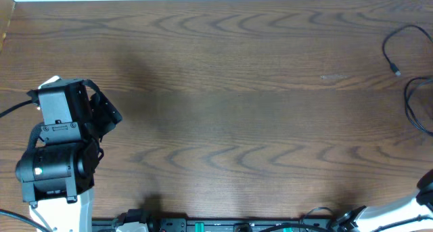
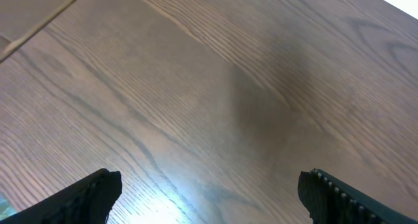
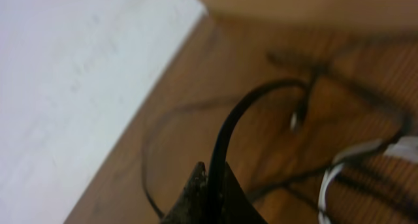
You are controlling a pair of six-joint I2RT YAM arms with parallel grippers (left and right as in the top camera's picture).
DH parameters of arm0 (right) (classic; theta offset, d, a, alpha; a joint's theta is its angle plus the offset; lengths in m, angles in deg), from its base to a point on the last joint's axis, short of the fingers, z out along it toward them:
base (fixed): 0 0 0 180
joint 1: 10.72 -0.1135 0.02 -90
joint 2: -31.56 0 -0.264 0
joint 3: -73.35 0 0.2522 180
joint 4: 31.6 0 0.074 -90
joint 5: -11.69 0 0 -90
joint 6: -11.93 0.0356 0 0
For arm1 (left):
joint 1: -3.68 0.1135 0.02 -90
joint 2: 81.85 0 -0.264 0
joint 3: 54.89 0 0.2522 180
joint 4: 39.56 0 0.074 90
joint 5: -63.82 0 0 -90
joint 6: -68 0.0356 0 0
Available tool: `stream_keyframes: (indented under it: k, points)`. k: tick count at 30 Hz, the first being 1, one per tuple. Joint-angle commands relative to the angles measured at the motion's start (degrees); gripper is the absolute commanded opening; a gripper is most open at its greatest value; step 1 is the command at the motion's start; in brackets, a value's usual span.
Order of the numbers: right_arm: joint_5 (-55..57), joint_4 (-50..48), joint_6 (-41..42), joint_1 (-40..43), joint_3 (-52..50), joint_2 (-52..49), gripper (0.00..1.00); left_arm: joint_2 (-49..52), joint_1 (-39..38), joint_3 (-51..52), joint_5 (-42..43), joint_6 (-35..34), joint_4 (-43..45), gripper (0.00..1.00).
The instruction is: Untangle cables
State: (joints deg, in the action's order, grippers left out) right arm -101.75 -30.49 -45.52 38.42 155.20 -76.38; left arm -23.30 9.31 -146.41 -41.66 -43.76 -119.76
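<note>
Now: the right gripper [image 3: 210, 188] has its jaws pressed together on 1 black cable [image 3: 225, 136], which rises from the fingertips in an arch. I judge that it is lifting this strand out of the group.
Left gripper [image 2: 212, 198]: jaws wide apart, nothing between them, over bare table [image 2: 196, 87] on the left side.
Cables [image 1: 407, 100]: thin black loops lie at the far right of the table and are partly cut off by the overhead view. In the right wrist view, 1 white cable [image 3: 330, 178] lies just beside the black loops, with a small plug [image 3: 295, 121] near. I cannot tell whether they cross each other.
Doing it well: draw the held strand slowly, in 1 direction, away from the heap. Watch the white cable; if it begins to follow, the strands are probably caught, so stop and ease back. The free left gripper could pin the rest.
Edge [image 3: 145, 100]: the table ends close to the loops. A pull toward that side may drag a cable off.
Open room: the whole middle of the table, between the 2 arms, is bare wood, a good place to lay each cable apart.
</note>
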Motion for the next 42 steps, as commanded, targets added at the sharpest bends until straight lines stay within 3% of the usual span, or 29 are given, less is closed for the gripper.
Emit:
stream_keyframes:
  k: [1,2,3,11,16,21,26,30,36,39,42]
  points:
    - [-3.5,0.5,1.6,-0.3,0.7,-1.6,0.31,-0.2,0.3,-1.1,1.6,1.2,-0.2,0.92]
    - [-3.5,0.6,1.3,-0.3,0.7,-1.9,0.72,-0.2,0.2,-1.1,1.8,1.2,-0.2,0.92]
    - [-3.4,1.1,0.8,-0.3,0.7,-1.9,0.99,-0.2,0.0,-1.1,2.4,1.2,-0.2,0.92]
    - [-1.4,5.4,0.2,-0.3,0.7,0.9,0.99,-0.2,0.0,-1.1,3.1,1.2,-0.2,0.92]
    - [22.2,22.4,4.7,-0.3,1.0,9.8,0.99,-0.2,0.0,-1.1,3.0,1.2,-0.2,0.93]
    - [34.0,27.4,4.7,-0.3,1.0,19.8,0.99,-0.2,0.0,-1.1,3.0,1.2,-0.1,0.93]
    - [15.3,25.2,4.0,-0.3,1.0,29.1,0.99,-0.3,0.0,-1.1,3.0,3.2,-0.2,0.94]
    - [-5.3,21.9,-5.3,-0.5,1.0,34.4,0.99,-0.6,0.0,-1.1,2.8,6.1,-0.4,0.94]
    - [-27.5,22.2,-15.8,-0.3,1.0,42.3,0.99,-2.1,0.0,-1.1,-2.0,7.0,-0.4,0.94]
    - [-44.9,18.5,-22.6,-0.4,1.0,44.7,0.99,-3.7,0.0,-1.1,-3.0,7.1,-0.5,0.94]
    - [-57.7,12.5,-20.4,-0.3,1.0,45.9,0.99,-5.4,0.0,-1.1,-3.3,7.2,-0.8,0.94]
